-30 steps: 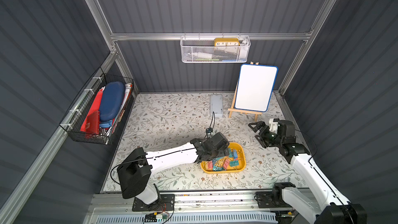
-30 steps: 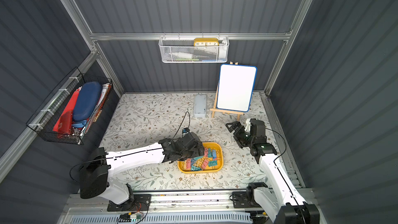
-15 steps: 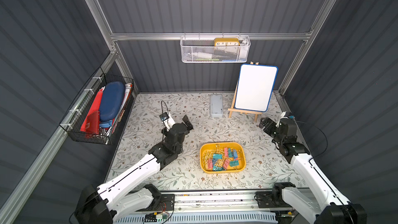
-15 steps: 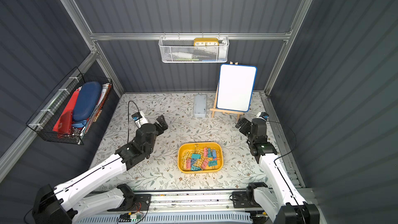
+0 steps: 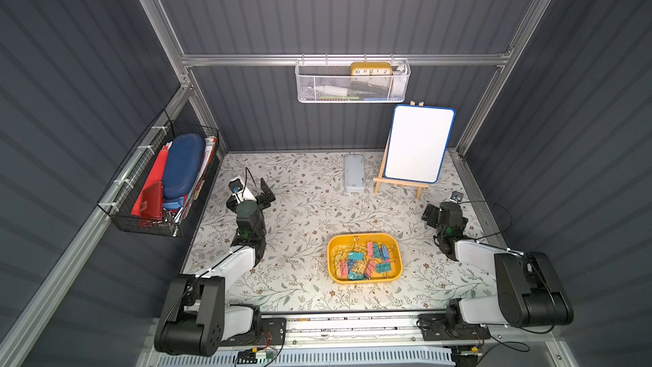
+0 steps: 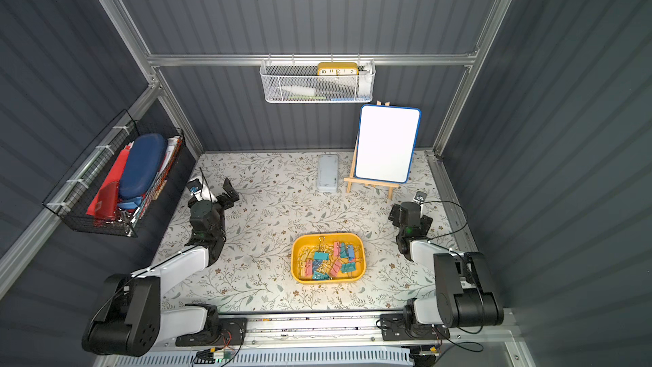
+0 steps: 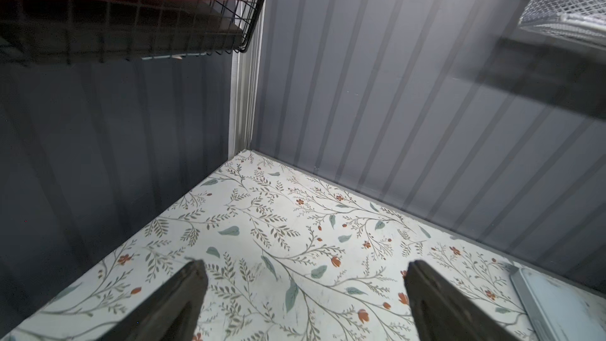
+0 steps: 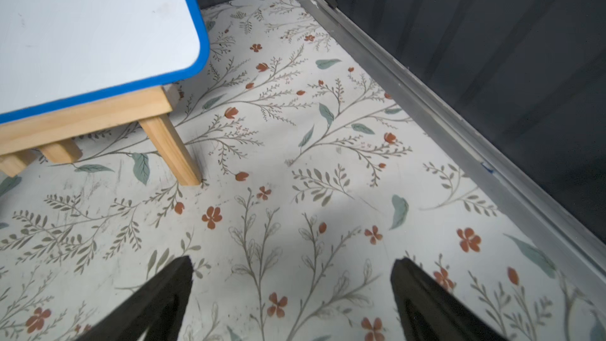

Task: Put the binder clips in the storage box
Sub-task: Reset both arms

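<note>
Both pairs of jaws stand wide apart and hold nothing: the left gripper (image 7: 303, 267) hangs over the far left part of the floral table (image 5: 303, 213), and the right gripper (image 8: 293, 262) hangs over its right side, near the whiteboard (image 5: 418, 142). In both top views the pastel binder clips (image 5: 365, 259) lie heaped inside the yellow storage box (image 6: 295, 263), which sits on the near middle of the table, well apart from each gripper. Farther back, a flat grey case (image 5: 354, 172) lies just left of the whiteboard.

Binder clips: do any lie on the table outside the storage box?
No, the binder clips all sit inside the storage box.
</note>
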### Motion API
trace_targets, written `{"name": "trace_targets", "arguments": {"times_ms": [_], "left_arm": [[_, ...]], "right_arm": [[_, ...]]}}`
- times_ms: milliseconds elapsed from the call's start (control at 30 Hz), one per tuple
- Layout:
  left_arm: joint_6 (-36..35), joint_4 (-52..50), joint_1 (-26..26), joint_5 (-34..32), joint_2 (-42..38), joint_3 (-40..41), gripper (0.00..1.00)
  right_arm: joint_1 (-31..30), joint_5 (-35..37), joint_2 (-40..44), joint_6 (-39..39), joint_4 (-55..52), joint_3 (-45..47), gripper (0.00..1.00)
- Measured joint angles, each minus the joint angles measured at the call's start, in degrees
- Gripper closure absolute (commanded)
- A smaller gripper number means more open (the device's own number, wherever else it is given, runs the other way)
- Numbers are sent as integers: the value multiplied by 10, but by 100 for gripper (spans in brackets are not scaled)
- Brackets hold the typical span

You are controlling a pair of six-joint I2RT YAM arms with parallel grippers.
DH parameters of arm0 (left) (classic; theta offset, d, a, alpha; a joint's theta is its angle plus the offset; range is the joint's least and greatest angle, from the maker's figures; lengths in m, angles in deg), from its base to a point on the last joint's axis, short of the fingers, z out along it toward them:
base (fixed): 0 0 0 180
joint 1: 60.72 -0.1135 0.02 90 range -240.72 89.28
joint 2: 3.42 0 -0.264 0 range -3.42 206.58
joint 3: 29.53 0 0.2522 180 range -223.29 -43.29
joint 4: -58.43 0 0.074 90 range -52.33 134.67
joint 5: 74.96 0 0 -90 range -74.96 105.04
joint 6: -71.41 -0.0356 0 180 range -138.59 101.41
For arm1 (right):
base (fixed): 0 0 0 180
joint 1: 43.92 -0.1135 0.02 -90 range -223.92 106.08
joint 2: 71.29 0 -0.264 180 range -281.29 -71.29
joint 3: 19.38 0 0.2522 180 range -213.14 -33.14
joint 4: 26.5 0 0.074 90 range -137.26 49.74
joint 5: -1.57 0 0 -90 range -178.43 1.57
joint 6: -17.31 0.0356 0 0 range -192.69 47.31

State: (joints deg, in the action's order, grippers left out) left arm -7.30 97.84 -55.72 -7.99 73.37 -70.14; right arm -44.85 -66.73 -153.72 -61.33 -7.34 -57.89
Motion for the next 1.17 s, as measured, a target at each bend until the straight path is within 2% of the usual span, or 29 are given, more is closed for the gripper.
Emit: {"name": "trace_targets", "arguments": {"times_ms": [200,400,533,1167], "left_arm": [[-19,113,-85,110,104,-2,1],[-42,200,-139,221,186,-10,0],[-49,243,-145,264,211,-3,1],[-54,277,-144,278,211,-3,1]], "right_arm": [[0,-45,-62,-46,150,32,1],[0,-50,-52,-50,160,37,1],[0,-52,-57,-53,188,37,1],[0,-58,-63,-63,211,38,1]]}}
